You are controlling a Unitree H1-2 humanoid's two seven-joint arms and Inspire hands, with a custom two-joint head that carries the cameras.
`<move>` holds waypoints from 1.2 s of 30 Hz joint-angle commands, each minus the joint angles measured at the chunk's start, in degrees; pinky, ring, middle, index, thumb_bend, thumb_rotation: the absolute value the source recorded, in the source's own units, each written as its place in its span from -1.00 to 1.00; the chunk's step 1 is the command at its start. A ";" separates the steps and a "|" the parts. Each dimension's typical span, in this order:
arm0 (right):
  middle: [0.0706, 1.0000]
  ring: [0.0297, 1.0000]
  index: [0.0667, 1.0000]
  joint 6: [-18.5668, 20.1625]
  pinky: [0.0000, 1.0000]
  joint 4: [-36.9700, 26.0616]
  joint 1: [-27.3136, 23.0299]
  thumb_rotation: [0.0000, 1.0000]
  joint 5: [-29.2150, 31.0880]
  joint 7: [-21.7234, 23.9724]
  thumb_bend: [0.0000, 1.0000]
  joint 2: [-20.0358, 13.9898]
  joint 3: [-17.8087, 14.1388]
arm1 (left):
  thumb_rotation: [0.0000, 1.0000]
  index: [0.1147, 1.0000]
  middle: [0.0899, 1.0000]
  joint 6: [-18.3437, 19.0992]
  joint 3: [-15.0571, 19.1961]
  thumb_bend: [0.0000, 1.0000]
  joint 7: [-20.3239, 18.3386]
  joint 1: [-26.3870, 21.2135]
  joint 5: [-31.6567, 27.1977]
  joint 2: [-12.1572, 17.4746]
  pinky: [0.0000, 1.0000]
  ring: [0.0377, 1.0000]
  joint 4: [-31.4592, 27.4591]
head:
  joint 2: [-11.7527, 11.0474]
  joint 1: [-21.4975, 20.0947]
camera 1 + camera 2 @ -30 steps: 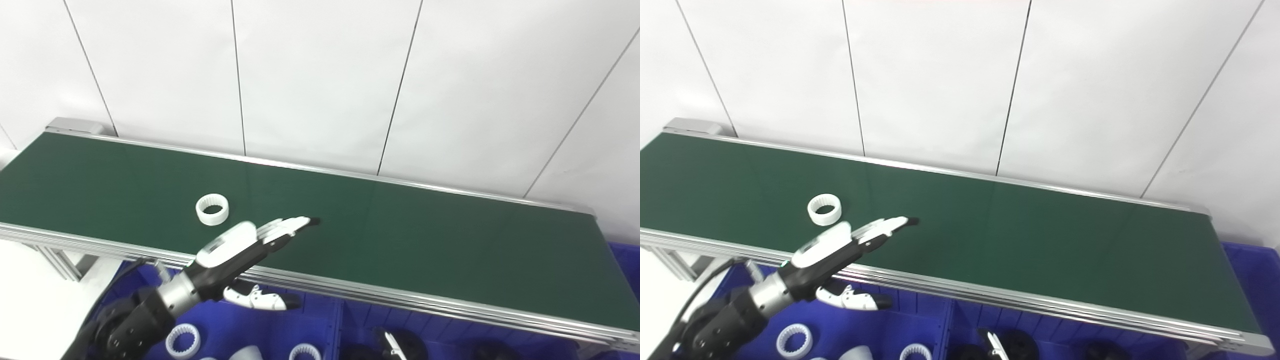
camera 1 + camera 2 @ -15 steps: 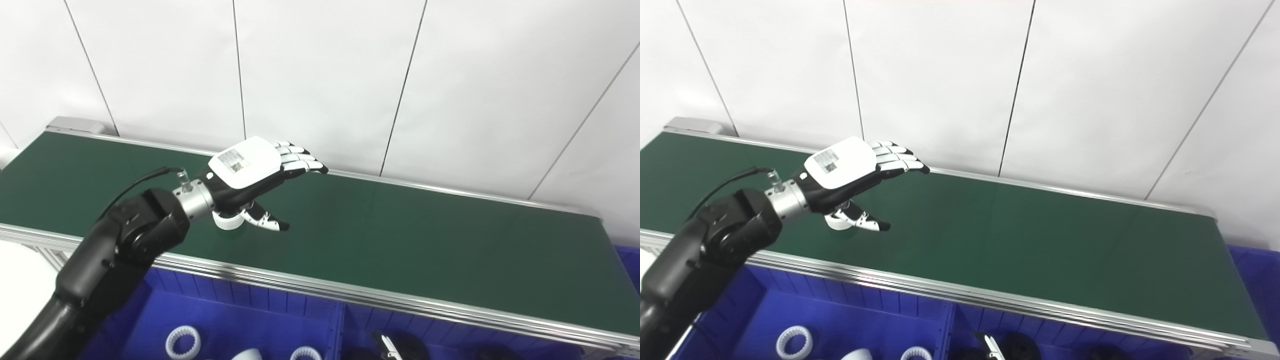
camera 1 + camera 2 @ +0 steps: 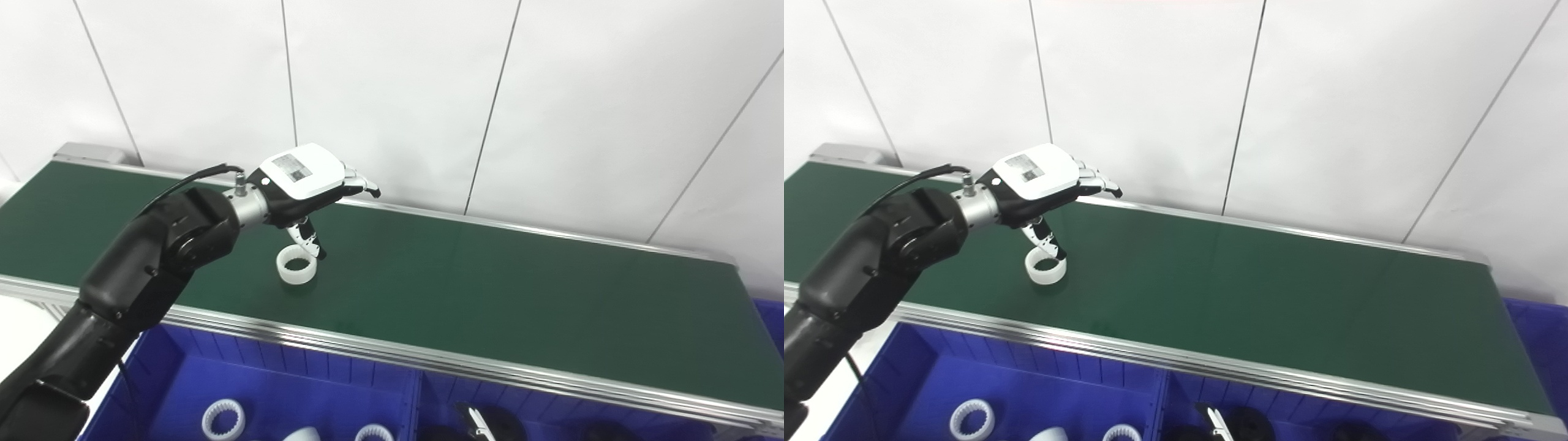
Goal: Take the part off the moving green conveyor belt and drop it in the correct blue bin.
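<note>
While the belt runs, timing is the weak point.
Left hand (image 3: pixel 303 187): partly open, holding nothing.
White ring (image 3: pixel 296 268): on the green belt (image 3: pixel 490 294), just below the thumb.
Risk: ring drifts past, fingers clip it.

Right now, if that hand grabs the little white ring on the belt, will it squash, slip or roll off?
The white ring looks like rigid plastic with thick walls, so it probably won't squash. It lies flat on the green belt, so rolling seems unlikely unless tipped on edge. Its smooth outside could slip between the left hand's fingers.
</note>
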 commanded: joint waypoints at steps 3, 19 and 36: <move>0.98 0.94 0.94 -3.46 0.88 -1.28 -0.24 1.00 0.20 -1.11 -0.03 -0.29 -0.14 | -0.77 0.72 0.77 0.94 -0.90 0.82 1.85 -4.42 1.03 0.22 0.65 0.77 3.97 | 0.10 -0.44; 0.98 0.94 0.94 -3.44 0.88 -2.35 0.36 0.96 0.26 -1.62 -0.06 -1.28 -0.50 | -0.79 0.80 0.88 4.22 -7.74 0.86 6.66 -7.29 3.81 -3.33 0.50 0.80 21.74 | 0.52 -1.53; 0.97 0.93 0.93 -3.47 0.86 -3.36 0.76 0.99 -0.85 -2.87 -0.06 -0.72 -1.06 | -0.68 0.63 0.67 6.53 -12.71 0.87 15.58 -6.36 3.45 -10.73 -0.05 0.37 31.27 | 1.26 -3.12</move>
